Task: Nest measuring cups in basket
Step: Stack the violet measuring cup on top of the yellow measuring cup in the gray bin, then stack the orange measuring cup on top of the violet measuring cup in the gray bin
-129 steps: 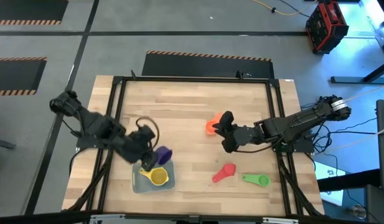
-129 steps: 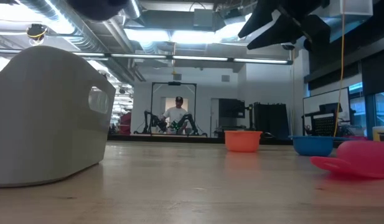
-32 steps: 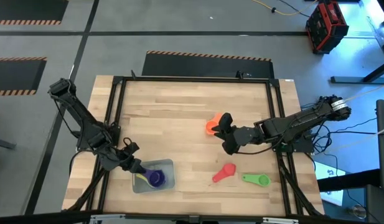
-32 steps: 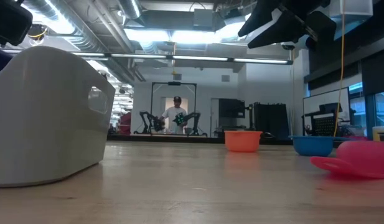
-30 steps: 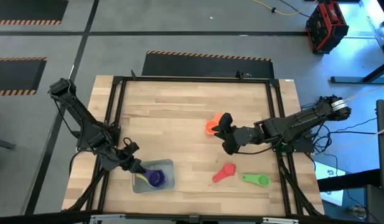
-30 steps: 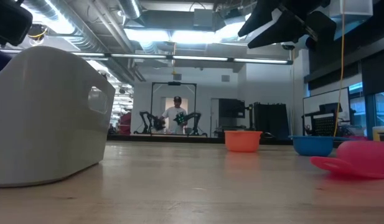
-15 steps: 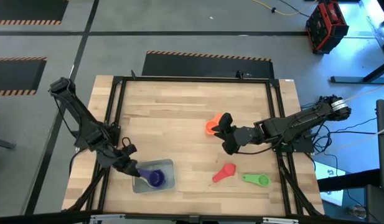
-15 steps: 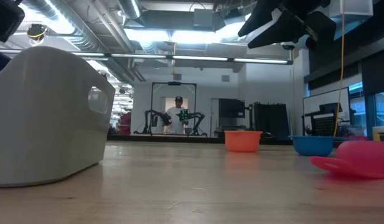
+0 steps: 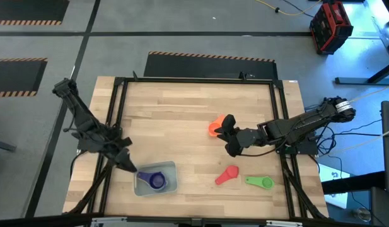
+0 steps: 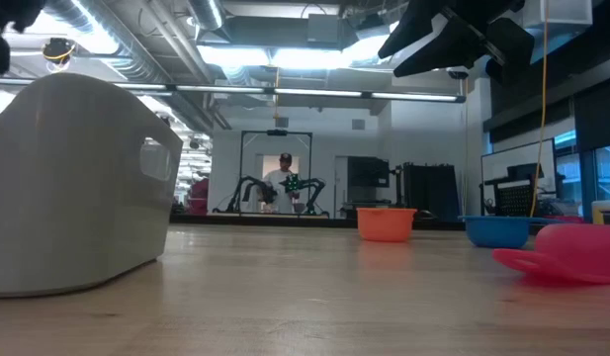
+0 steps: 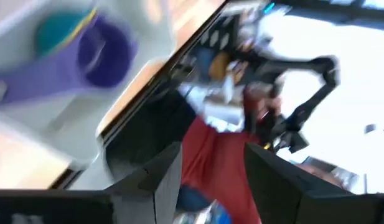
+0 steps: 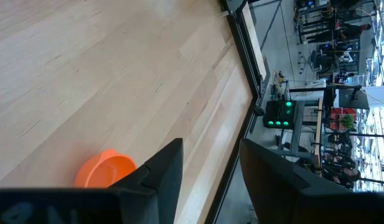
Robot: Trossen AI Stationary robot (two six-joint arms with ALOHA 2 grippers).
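From above, the purple plastic measuring cup [image 9: 157,181] lies nested in the shallow grey-green basket [image 9: 170,169] at the desk's [image 9: 181,120] near left, handle running left. The left claw [image 9: 126,163] hangs beside it. Next job, I judge: the orange plastic cup [image 9: 214,128].

Left wrist: claw empty, fingers apart.

Right wrist: right claw [image 12: 207,163] apart beside the orange cup.

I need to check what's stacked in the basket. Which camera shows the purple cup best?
The high view: the purple cup shows whole inside the basket. The left wrist view catches it blurred, teal and yellow showing beneath. In the low view the basket's wall hides it; the right wrist view misses it.
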